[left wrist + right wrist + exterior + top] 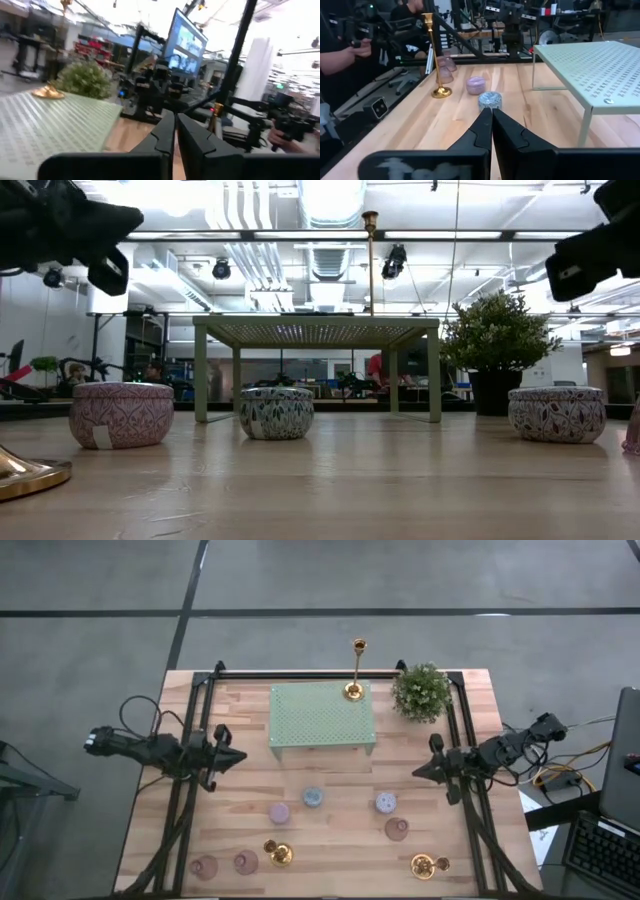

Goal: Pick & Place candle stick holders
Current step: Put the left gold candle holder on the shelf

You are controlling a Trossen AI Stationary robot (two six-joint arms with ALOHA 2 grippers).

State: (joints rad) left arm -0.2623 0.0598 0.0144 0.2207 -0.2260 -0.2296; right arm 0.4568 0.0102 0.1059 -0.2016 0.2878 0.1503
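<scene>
One gold candlestick (355, 688) stands by its round base on the pale green stand (322, 715) at the far side. Two more gold candlesticks (278, 853) (428, 865) stand on the table near its front edge. Several small round pastel holders sit on the wood between them, among them a blue one (313, 797), a lilac one (279, 812) and a pale blue one (386, 802). My left gripper (238, 756) hovers shut at the left side, level, clear of everything. My right gripper (418, 772) hovers shut at the right side, pointing across the table at the blue holder (490, 100).
A bushy potted plant (421, 690) stands at the far right, beside the stand. Black frame rails run along both table sides. A person holding a device shows beyond the table's front edge. Bare wood lies between the stand and the small holders.
</scene>
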